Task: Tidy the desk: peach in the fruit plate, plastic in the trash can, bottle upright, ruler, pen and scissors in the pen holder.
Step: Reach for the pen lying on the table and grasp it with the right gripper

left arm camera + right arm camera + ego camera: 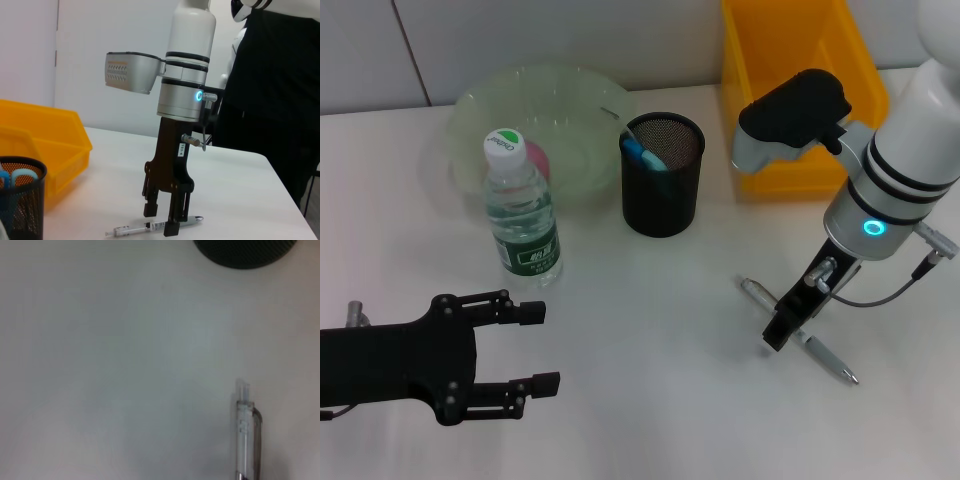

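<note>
Pen step of the desk-tidying task. The right gripper stands vertically over the pen, its spread fingers straddling the barrel, not yet closed on it. The pen lies flat on the table, well apart from the pen holder, on the side away from the bottle. Next, the fingers must close on the barrel, then lift and carry it to the holder. The left wrist view alone shows the straddle; the right wrist view shows only part of the pen and the holder's edge. The left gripper hovers open, near the bottle.
</note>
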